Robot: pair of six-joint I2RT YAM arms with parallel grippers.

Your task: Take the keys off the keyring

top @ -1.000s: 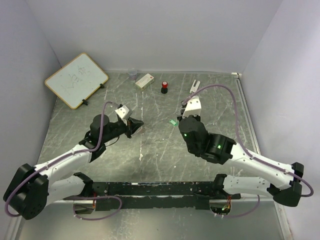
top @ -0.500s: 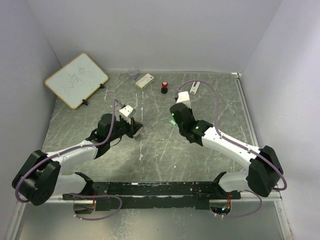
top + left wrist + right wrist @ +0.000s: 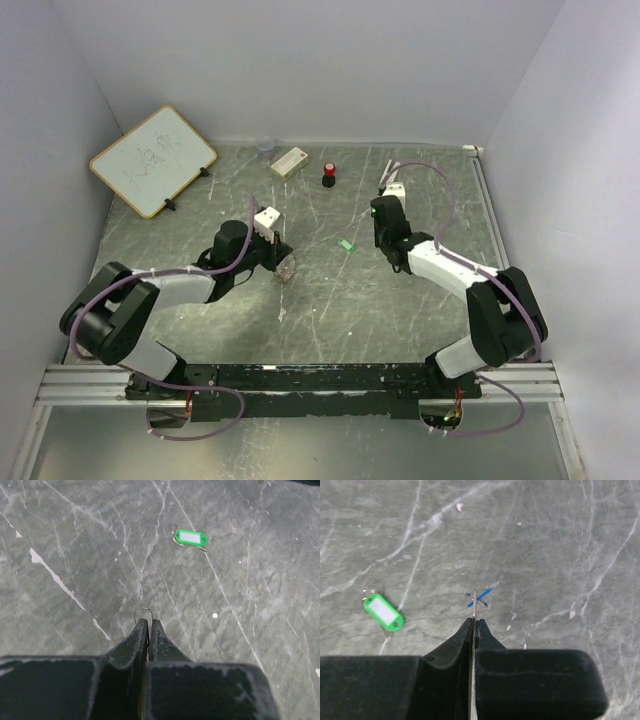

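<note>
Tabletop layout, with 12 o'clock toward the far wall in the top view
On the table (image 3: 330, 320), the whiteboard (image 3: 152, 160) stands at the 10 o'clock corner; along the far edge near 12 o'clock sit the cup (image 3: 265, 148), the box (image 3: 289, 161) just at its 4 o'clock, and the knob (image 3: 329, 176) at the box's 4 o'clock. The tagged key (image 3: 346, 244) lies near the centre, apart from all else, with the left gripper (image 3: 148, 624) at its 8 o'clock and the right gripper (image 3: 473, 624) at its 2 o'clock. The keyring (image 3: 143, 613) sits between the left fingertips, the tagged key at its 1 o'clock in the left wrist view. A second key (image 3: 474, 602) stands between the right fingertips, the tagged key at its 9 o'clock in that wrist's view
</note>
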